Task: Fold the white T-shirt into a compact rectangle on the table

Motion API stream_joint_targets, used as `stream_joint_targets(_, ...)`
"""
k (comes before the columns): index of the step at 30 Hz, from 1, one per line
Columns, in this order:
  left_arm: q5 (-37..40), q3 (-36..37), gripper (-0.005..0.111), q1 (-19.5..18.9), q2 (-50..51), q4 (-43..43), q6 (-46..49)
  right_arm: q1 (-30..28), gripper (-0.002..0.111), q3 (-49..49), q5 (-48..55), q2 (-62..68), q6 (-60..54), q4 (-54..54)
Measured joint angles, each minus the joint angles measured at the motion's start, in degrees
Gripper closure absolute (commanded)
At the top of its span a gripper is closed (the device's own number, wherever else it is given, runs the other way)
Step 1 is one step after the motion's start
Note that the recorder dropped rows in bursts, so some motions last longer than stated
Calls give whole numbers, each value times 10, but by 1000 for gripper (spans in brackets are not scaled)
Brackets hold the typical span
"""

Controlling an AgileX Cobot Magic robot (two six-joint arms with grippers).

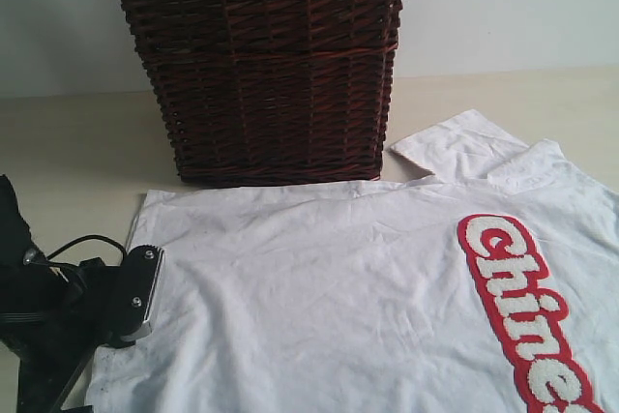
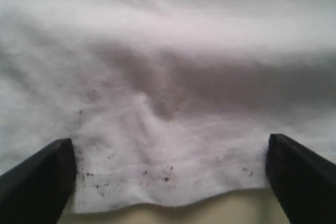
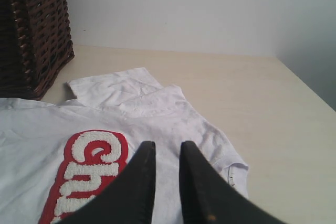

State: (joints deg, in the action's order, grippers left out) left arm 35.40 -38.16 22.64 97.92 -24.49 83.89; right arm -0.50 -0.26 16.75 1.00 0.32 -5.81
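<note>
The white T-shirt [image 1: 319, 287] lies spread flat on the table [image 1: 68, 152], its red-outlined lettering [image 1: 527, 326] running toward the right. One sleeve [image 1: 455, 147] lies beside the basket. My left gripper [image 1: 135, 297] sits low at the shirt's left hem. In the left wrist view it [image 2: 170, 182] stands open, with the hem of the T-shirt [image 2: 168, 77] lying between the wide-apart fingers [image 2: 39, 182] and nothing pinched. My right gripper [image 3: 168, 148] is held up off the table, pointing nearly level toward the T-shirt [image 3: 157, 108], jaws a narrow gap apart and empty. It is out of the exterior view.
A dark wicker basket [image 1: 271, 65] stands at the back, touching the shirt's far edge, and shows in the right wrist view as the basket [image 3: 37, 30]. Bare table [image 3: 262, 103] lies to the right of the shirt. A pale wall [image 1: 503, 7] runs behind.
</note>
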Motion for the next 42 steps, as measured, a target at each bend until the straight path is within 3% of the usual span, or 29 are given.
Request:
stream_joint_targets(30, 0, 0, 13, 0, 0, 0, 0, 0, 91, 0, 0, 0, 0, 1)
stream_joint_targets(37, -1, 0, 13, 0, 0, 0, 0, 0, 91, 0, 0, 0, 26, 53)
stream_joint_targets(42, -1, 0, 13, 0, 0, 0, 0, 0, 91, -3, -7, 77, -48, 18)
